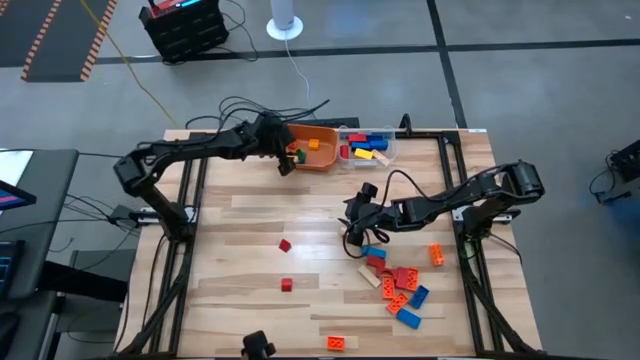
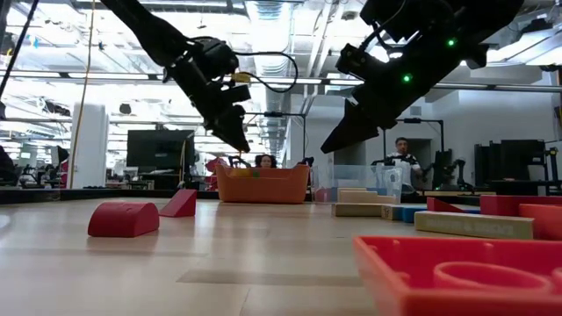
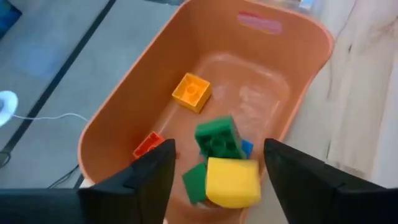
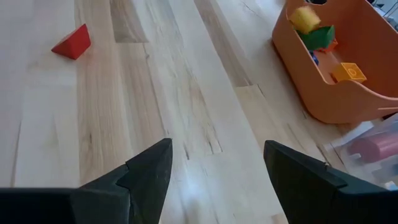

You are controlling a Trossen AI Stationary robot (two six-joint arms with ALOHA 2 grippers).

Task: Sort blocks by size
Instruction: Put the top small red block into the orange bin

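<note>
The orange bowl [image 1: 318, 158] at the table's far edge holds yellow, green, orange and blue blocks [image 3: 217, 142]; the clear container [image 1: 385, 152] beside it holds more. The left gripper [image 3: 217, 180] hangs spread over the bowl. The right gripper [image 4: 217, 174], spread and empty, hovers mid-table near loose blocks [image 1: 400, 280] by the right edge.

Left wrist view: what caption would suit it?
Open left gripper above the orange bowl, a yellow block between its fingers.

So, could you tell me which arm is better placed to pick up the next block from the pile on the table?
The right. Its open gripper hovers empty beside the pile of blocks, while the left gripper, open, is over the orange bowl, a yellow block between its fingers.
</note>
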